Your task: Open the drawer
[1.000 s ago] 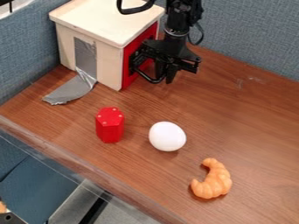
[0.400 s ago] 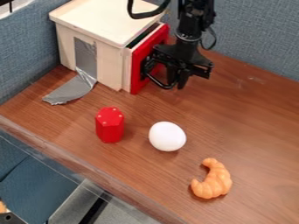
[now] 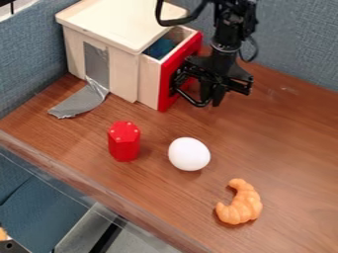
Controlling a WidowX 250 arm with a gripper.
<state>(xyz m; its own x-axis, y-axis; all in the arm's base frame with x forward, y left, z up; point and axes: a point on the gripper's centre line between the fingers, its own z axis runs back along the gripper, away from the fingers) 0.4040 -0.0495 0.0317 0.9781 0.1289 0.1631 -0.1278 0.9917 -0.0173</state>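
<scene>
The gripper [image 3: 212,97] hangs at the red front of the drawer [image 3: 165,79], at its right side, against the black handle [image 3: 191,94]. How its fingers stand around the handle is hidden by dark overlapping parts. The drawer stands partly pulled out of the pale wooden box [image 3: 122,22], with its light wooden side showing. Something blue [image 3: 160,48] lies inside the drawer.
A red hexagonal block [image 3: 124,142], a white egg [image 3: 189,154] and an orange croissant [image 3: 239,202] lie on the brown table [image 3: 290,148] in front. Grey tape [image 3: 82,101] runs from the box to the table. Blue partitions stand behind and at left.
The gripper has moved right and slightly down the view, and the drawer has come out with it from closed to partly open. The inside and the blue thing have come into sight.
</scene>
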